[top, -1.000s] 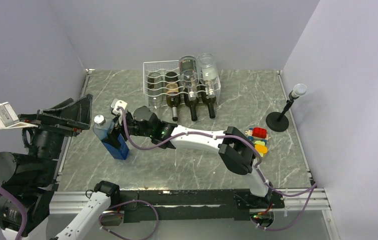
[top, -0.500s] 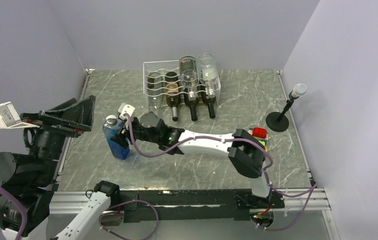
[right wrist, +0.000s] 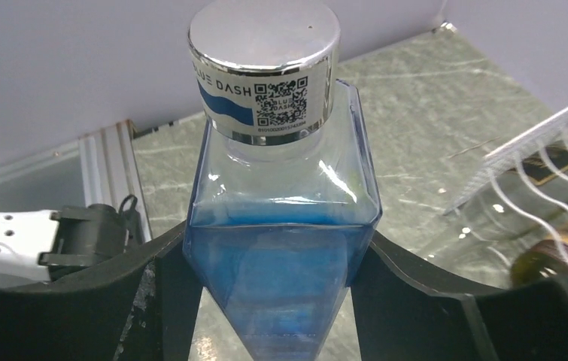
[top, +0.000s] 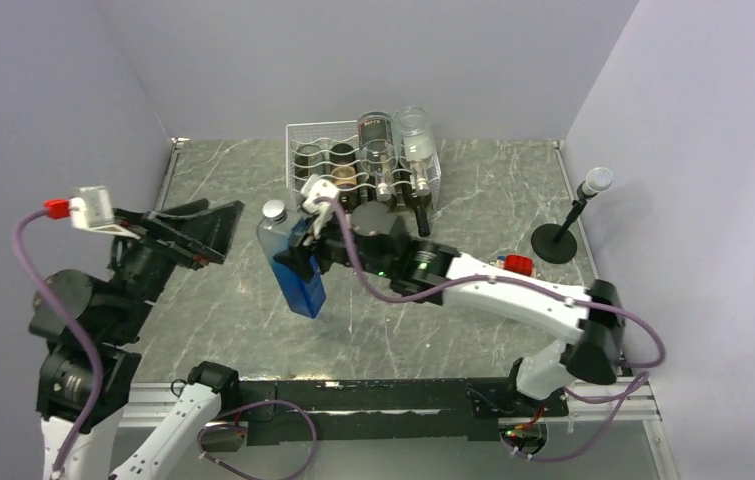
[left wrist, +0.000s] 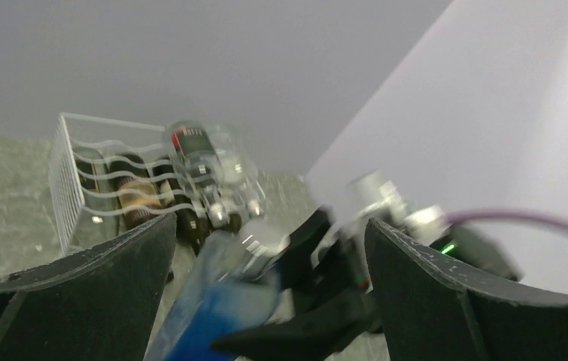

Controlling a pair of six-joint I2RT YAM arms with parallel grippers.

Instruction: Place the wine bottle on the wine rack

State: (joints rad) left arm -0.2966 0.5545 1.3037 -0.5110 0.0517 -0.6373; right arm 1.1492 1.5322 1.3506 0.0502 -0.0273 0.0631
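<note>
The wine bottle [top: 298,292] is a square blue bottle with a silver cap [right wrist: 264,45]. It hangs upright above the table's middle-left, just in front of the wine rack. My right gripper [top: 303,258] is shut on its body, and in the right wrist view both black fingers [right wrist: 393,293] press the bottle's [right wrist: 284,248] sides. The white wire wine rack [top: 303,135] stands at the back centre and holds several bottles [top: 378,150]. My left gripper [top: 208,230] hovers open to the left of the bottle [left wrist: 220,301], holding nothing; the rack [left wrist: 77,150] shows beyond it.
Bottle necks stick out of the rack's front toward the held bottle. A small black stand with a round top [top: 563,225] is at the right. Coloured toy blocks [top: 518,265] lie beside my right arm. Grey walls close in the left, back and right sides.
My right gripper has closed on the blue bottle, lifted it and carried it right, toward the rack. My left arm has swung right as well, still open.
</note>
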